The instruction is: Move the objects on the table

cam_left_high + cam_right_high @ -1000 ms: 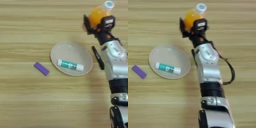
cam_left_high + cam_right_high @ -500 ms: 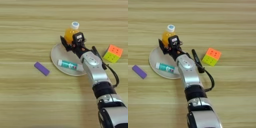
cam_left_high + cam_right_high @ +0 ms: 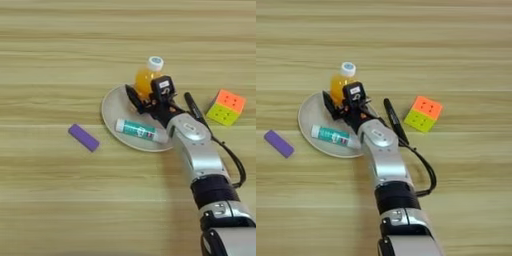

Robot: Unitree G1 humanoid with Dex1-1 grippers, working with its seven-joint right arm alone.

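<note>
Right black two-finger gripper (image 3: pixel 148 100) clamps our orange drink bottle with white cap (image 3: pixel 146 79) over the round beige plate (image 3: pixel 112 106). White-and-teal tube (image 3: pixel 138 130) lies on it (purple block (image 3: pixel 83 137) just left).

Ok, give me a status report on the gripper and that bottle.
Right gripper shut on orange drink bottle, over the plate. Tube lies in plate. Marker and puzzle cube to the right, clear.

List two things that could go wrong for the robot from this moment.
The claw grips the orange drink bottle at the plate's far rim; released there, the tall bottle may topple. The white-and-teal tube lies close by in the plate, so the withdrawing arm might knock it.
</note>
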